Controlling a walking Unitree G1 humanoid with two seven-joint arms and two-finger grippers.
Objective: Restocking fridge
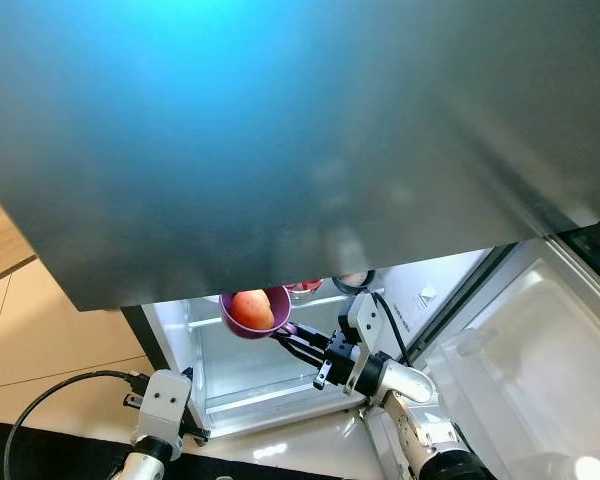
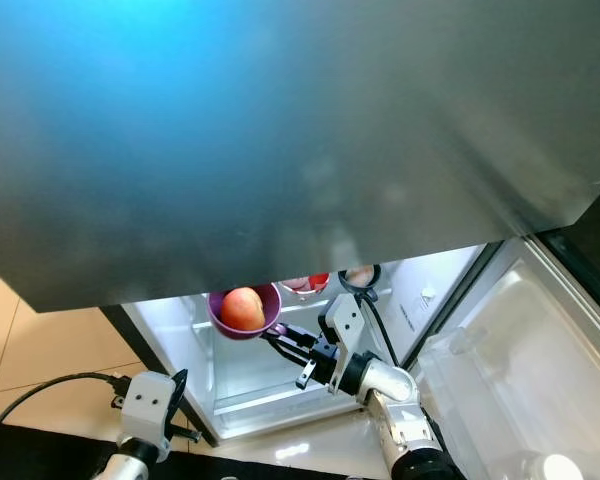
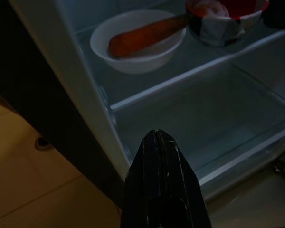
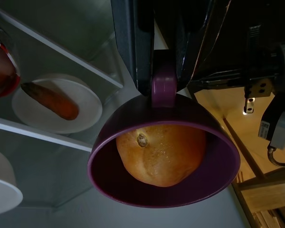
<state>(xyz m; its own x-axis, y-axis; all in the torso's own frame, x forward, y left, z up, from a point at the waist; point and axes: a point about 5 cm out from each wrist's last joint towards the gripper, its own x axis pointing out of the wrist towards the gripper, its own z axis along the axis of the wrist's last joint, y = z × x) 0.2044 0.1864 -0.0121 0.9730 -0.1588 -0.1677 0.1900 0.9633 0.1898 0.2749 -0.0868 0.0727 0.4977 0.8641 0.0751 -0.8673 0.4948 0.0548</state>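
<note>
Your left gripper [image 3: 157, 142] hangs idle, fingers pressed together, low beside the fridge's open side. Your right gripper [image 1: 298, 340] pinches the handle of the purple bowl holding a peach-coloured fruit [image 1: 253, 310], keeping it level just ahead, clear of the glass shelf [image 1: 320, 299].

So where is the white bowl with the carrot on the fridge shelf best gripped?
Grip the white bowl by its near rim, coming from the open fridge front. The carrot lies across it, its tip over the far rim, so the near rim is clear. The left gripper points that way.
</note>
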